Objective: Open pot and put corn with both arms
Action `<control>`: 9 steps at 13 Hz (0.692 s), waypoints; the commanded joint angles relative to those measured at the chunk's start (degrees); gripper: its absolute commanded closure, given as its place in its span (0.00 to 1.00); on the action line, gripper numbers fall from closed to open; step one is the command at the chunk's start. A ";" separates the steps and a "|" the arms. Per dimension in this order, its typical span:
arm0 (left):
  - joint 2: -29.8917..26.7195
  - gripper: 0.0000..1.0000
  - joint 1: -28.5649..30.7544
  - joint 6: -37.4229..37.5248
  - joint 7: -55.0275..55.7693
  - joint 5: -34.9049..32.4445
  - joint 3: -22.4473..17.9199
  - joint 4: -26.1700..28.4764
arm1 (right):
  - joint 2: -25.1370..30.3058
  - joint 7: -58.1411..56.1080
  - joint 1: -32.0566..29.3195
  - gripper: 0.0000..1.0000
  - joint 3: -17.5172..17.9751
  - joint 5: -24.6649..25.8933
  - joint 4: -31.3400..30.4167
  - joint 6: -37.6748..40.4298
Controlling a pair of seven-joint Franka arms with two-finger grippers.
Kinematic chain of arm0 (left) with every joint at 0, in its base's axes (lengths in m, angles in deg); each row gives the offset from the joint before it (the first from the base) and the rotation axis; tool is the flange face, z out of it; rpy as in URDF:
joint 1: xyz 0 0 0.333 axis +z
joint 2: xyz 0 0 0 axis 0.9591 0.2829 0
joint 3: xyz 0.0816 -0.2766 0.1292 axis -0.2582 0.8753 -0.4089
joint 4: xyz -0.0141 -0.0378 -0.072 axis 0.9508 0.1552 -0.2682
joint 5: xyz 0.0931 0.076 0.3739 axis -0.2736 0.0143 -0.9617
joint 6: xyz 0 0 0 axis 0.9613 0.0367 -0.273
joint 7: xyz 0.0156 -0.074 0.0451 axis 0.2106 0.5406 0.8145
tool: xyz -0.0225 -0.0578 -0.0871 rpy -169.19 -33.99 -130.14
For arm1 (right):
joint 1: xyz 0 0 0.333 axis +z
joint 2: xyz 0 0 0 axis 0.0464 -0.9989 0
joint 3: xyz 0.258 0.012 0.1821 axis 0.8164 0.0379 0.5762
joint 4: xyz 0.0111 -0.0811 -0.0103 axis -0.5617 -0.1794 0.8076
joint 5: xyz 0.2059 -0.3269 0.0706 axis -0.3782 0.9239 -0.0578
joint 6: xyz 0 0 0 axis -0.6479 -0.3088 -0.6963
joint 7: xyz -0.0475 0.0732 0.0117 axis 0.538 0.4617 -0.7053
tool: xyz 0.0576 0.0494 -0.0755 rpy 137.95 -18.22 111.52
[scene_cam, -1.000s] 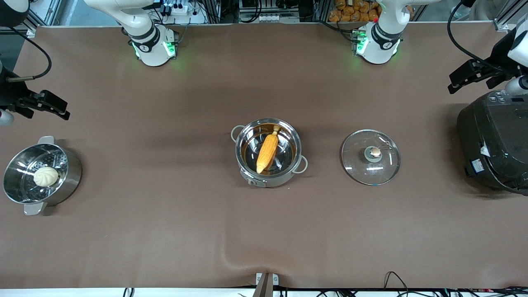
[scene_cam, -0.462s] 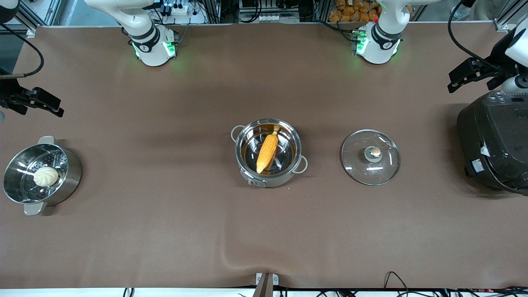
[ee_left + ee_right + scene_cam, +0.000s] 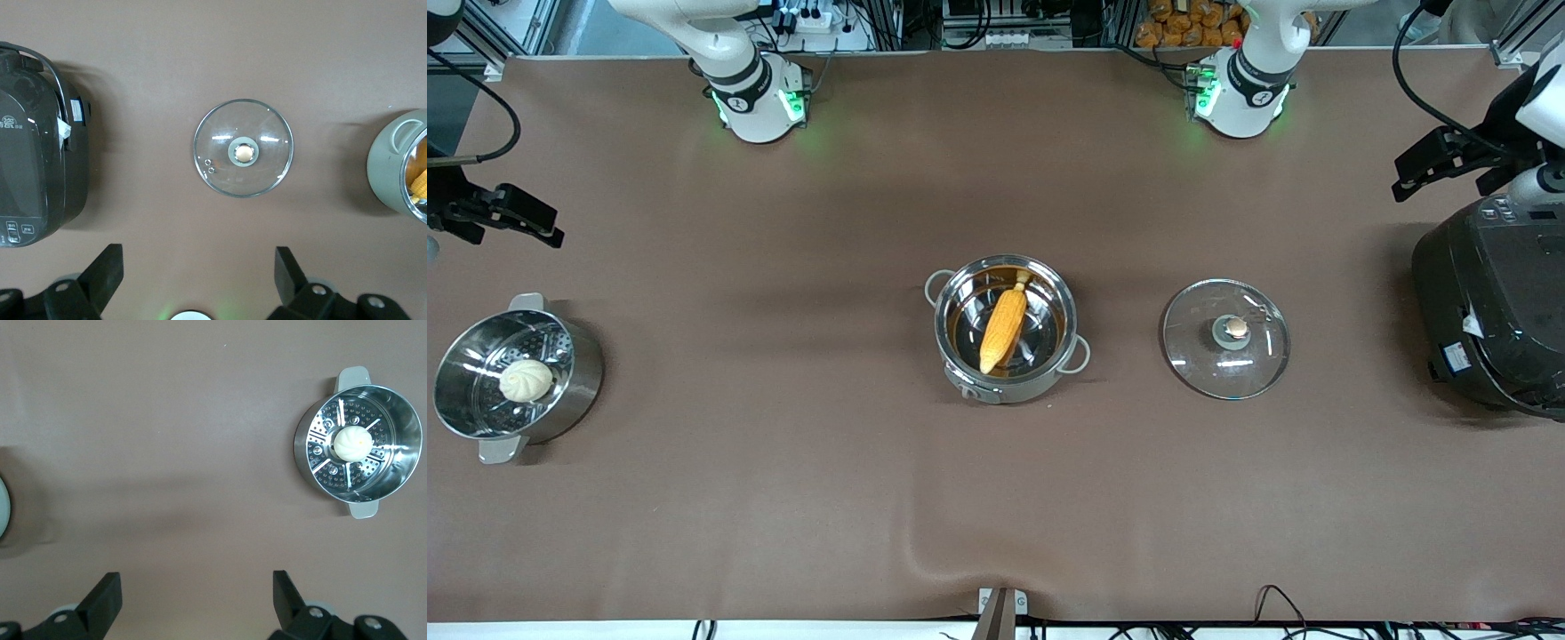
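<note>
The steel pot (image 3: 1007,389) stands open in the middle of the table. The yellow-orange corn (image 3: 1003,329) lies inside it. The glass lid (image 3: 1225,356) with its copper knob (image 3: 1235,328) lies flat on the table beside the pot, toward the left arm's end. It also shows in the left wrist view (image 3: 243,148), with the pot's edge (image 3: 390,167). My left gripper (image 3: 1409,178) (image 3: 198,257) is open and empty, up in the air beside the rice cooker. My right gripper (image 3: 547,233) (image 3: 195,580) is open and empty, high over the table at the right arm's end.
A steel steamer pot (image 3: 578,382) (image 3: 303,450) holding a white bun (image 3: 525,380) (image 3: 352,443) stands at the right arm's end. A large black rice cooker (image 3: 1494,311) (image 3: 33,147) stands at the left arm's end. Brown cloth covers the table.
My right gripper has drawn back a little toward the table's edge at the right arm's end. The left gripper, pot, corn and lid have not moved.
</note>
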 commanded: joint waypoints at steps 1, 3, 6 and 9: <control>1.38 0.00 0.14 -0.47 -1.26 -0.83 0.15 -1.38 | -1.05 -0.87 -1.13 0.00 0.73 0.05 2.31 1.55; 1.29 0.00 0.13 -0.47 -1.35 -0.75 0.15 -1.38 | -1.05 -0.69 -1.04 0.00 0.73 0.05 2.40 1.46; 1.29 0.00 0.13 -0.38 -1.53 -0.75 0.15 -1.29 | -1.05 -0.78 -1.13 0.00 0.73 0.05 2.40 1.46; 0.85 0.00 0.22 -0.03 -1.61 -0.75 0.15 -1.03 | -1.05 -0.78 -1.13 0.00 0.73 0.05 2.40 1.46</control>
